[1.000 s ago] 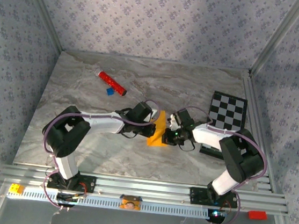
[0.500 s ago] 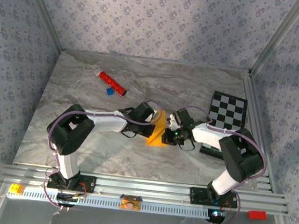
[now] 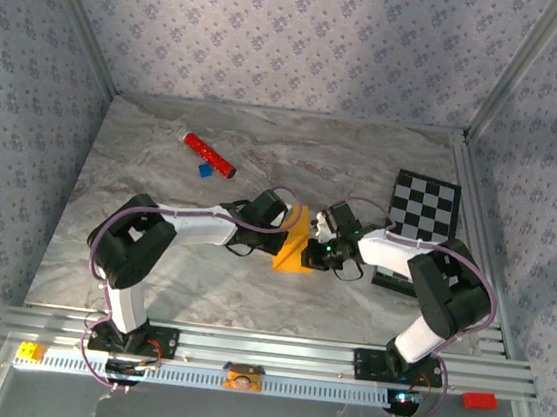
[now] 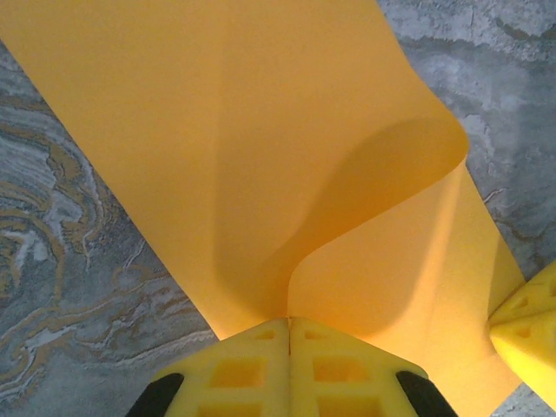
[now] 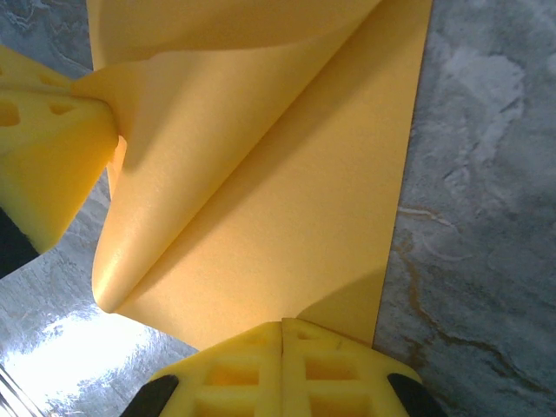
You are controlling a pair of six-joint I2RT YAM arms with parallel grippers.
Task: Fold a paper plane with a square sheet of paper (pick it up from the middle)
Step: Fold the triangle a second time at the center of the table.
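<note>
My left gripper and right gripper both pinch the square sheet of paper mid-frame, bowing it over to crease.

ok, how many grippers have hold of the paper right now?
2. The left gripper pinches one side of the square sheet of paper; the right gripper pinches the opposite side.

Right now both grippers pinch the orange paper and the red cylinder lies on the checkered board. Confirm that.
Not quite: left gripper and right gripper pinch the orange paper, but the red cylinder lies on the marble table, not the checkered board. Top view shows it.
</note>
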